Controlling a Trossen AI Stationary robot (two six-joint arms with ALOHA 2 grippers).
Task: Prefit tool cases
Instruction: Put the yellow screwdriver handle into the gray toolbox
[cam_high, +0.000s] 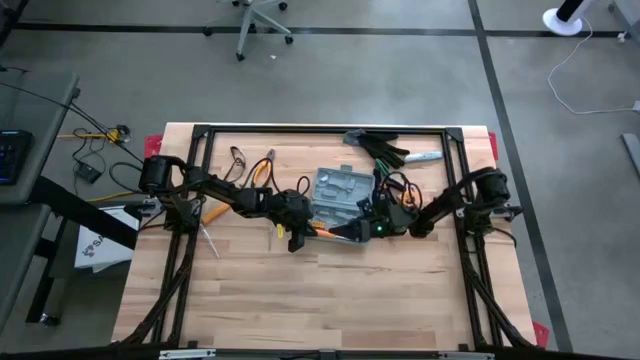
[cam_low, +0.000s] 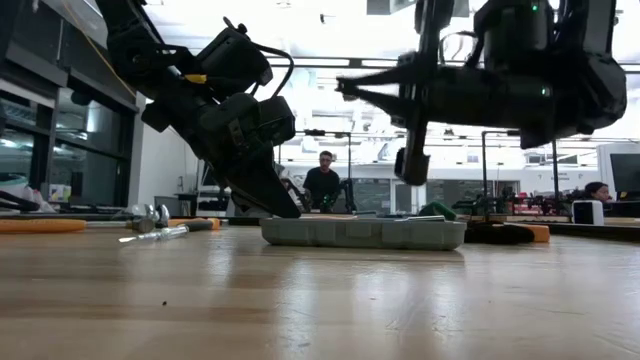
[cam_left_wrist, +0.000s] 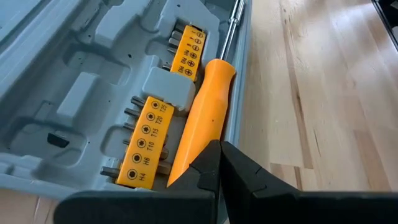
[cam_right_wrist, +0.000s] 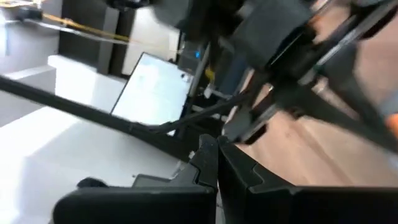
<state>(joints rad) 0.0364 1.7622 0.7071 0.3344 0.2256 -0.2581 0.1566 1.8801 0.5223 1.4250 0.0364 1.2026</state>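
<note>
The grey-blue tool case (cam_high: 335, 190) lies open and flat at the table's middle, its moulded tray (cam_left_wrist: 74, 93) facing up. Two yellow bit holders (cam_left_wrist: 146, 140) sit in the tray. An orange-handled screwdriver (cam_left_wrist: 202, 118) lies in the slot along the case's near edge. My left gripper (cam_left_wrist: 219, 152) slants down from the table's left, shut, at the case's near left corner (cam_low: 285, 208). My right gripper (cam_low: 345, 85) is shut on nothing and hangs level above the case, pointing toward the left arm. My left gripper has its shut fingertips (cam_left_wrist: 211, 158) on the screwdriver's orange handle near its butt end (cam_left_wrist: 186, 155). It comes slanting down from the table's left and lies roughly along the handle. The screwdriver lies in the case's slot, its metal shaft (cam_left_wrist: 231, 31) pointing away from the fingers.
Black-and-grey gloves (cam_high: 385, 145) and a silver tool (cam_high: 425, 157) lie at the far right. Pliers (cam_high: 262, 165) lie far left of the case, with loose screwdrivers (cam_high: 212, 225) under the left arm. The near half of the table (cam_high: 320, 300) is bare wood. People show in the room behind (cam_low: 322, 180).
</note>
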